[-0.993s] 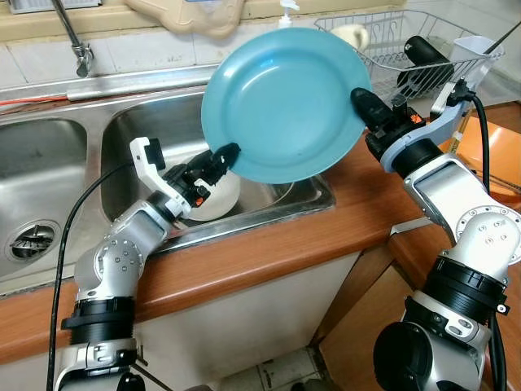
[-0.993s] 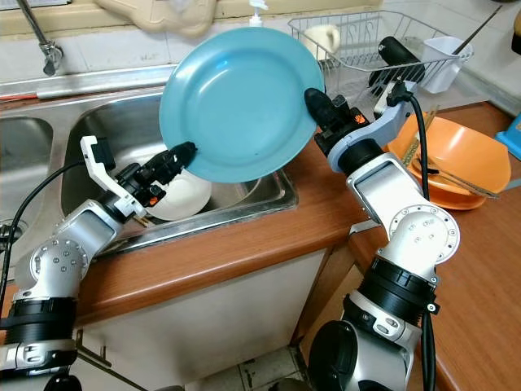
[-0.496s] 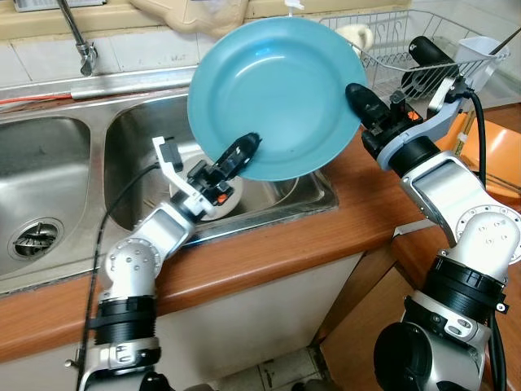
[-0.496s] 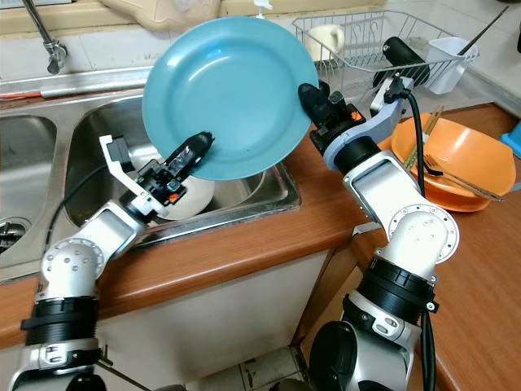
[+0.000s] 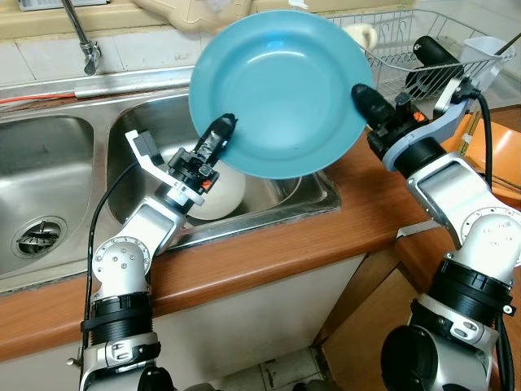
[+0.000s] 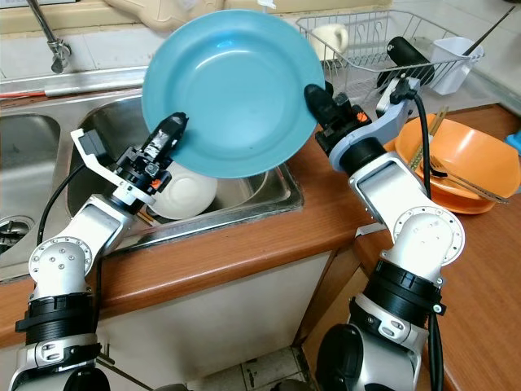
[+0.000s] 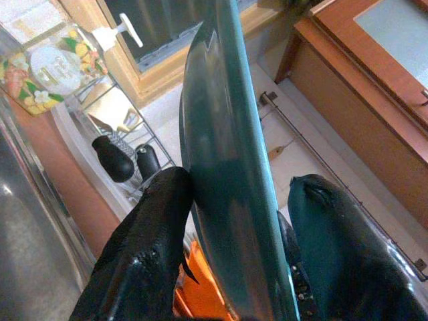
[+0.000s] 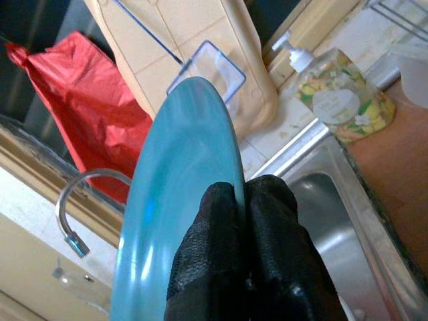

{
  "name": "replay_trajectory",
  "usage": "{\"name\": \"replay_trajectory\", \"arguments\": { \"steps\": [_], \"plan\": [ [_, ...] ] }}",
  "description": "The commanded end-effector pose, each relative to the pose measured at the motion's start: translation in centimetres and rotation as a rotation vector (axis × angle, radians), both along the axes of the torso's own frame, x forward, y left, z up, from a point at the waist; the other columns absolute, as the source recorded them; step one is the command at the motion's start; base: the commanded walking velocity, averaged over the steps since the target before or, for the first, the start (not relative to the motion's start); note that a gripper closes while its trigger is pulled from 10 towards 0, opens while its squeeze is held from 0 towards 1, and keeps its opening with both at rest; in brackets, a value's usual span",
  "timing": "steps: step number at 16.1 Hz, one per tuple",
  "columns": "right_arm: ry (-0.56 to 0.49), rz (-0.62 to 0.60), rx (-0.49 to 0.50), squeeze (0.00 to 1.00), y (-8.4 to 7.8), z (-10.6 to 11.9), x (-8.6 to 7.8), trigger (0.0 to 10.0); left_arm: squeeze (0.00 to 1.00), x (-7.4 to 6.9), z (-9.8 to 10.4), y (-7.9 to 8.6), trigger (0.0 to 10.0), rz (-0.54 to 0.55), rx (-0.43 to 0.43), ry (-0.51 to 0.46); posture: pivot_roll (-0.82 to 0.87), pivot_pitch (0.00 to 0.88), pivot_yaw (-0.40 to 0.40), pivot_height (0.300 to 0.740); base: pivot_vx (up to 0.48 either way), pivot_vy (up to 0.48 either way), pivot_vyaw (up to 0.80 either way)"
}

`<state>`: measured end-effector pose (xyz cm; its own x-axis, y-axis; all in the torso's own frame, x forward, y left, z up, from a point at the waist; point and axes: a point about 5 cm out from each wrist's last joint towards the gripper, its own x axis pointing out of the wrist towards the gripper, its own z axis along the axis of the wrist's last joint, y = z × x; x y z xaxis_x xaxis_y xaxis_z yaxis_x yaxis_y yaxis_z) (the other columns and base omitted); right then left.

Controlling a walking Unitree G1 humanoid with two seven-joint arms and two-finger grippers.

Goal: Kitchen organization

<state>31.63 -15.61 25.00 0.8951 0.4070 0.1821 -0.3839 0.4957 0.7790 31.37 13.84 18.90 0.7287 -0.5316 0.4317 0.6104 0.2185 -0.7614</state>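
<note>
**Blue plate held over the sink by the right claw**

The round blue plate [image 5: 277,90] hangs tilted above the steel sink basin [image 5: 146,130], hiding part of it and a bit of the wire dish rack [image 6: 370,45]. A white bowl [image 6: 183,195] lies partly hidden below. The right claw [image 5: 362,98] pinches the plate's right rim; the left claw [image 6: 172,130] straddles its lower-left rim, one finger touching. The wooden surface [image 5: 326,228] edge runs just beneath.

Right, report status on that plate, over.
Both claws on blue plate: right claw pinching right rim, left claw straddling lower-left rim. Plate held over sink. White bowl below.
</note>
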Motion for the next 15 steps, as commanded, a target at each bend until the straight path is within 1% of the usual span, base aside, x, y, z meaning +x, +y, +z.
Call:
{"name": "replay_trajectory", "arguments": {
  "steps": [1,4,6,11,12,13,14,15],
  "plan": [
    [-0.045,-0.004,-0.022,0.00,0.02,0.78,-0.36,0.0,0.00,0.32,0.87,-0.36,0.0,-0.011,-0.003,-0.027,-0.13,0.000,0.046,0.740,0.000,0.000,0.00],
    [-0.045,-0.010,-0.050,0.00,0.01,0.67,-0.39,0.0,0.00,0.57,1.01,-0.56,0.0,-0.016,-0.005,-0.027,-0.14,0.000,0.052,0.740,0.000,0.000,0.00],
    [-0.048,-0.014,-0.066,0.00,0.09,0.62,-0.40,0.0,0.00,0.86,0.78,-0.51,0.0,-0.006,0.012,-0.011,-0.14,0.000,0.053,0.740,0.000,0.000,0.00],
    [-0.051,-0.013,-0.083,0.00,0.30,0.53,-0.45,0.0,0.00,0.91,0.50,-0.28,0.0,0.004,0.024,0.003,-0.14,0.000,0.048,0.740,0.000,0.000,0.00],
    [-0.050,-0.014,-0.088,0.00,0.30,0.47,-0.46,1.4,0.00,0.89,0.38,-0.21,0.0,0.010,0.024,0.006,-0.14,0.000,0.047,0.740,0.000,0.000,0.00],
    [-0.049,-0.015,-0.089,0.00,0.30,0.46,-0.47,1.4,0.00,0.89,0.34,-0.19,0.0,0.012,0.025,0.008,-0.14,0.000,0.047,0.740,0.000,0.000,0.00],
    [-0.048,-0.016,-0.093,0.00,0.32,0.43,-0.47,4.9,0.00,0.89,0.27,-0.16,0.0,0.015,0.028,0.012,-0.14,0.000,0.046,0.740,0.000,0.000,0.00],
    [-0.046,-0.026,-0.116,0.00,0.30,0.28,-0.43,10.0,0.00,0.99,0.04,-0.13,0.0,0.033,0.067,0.028,-0.14,0.000,0.047,0.740,0.000,0.000,0.00]
  ]
}}
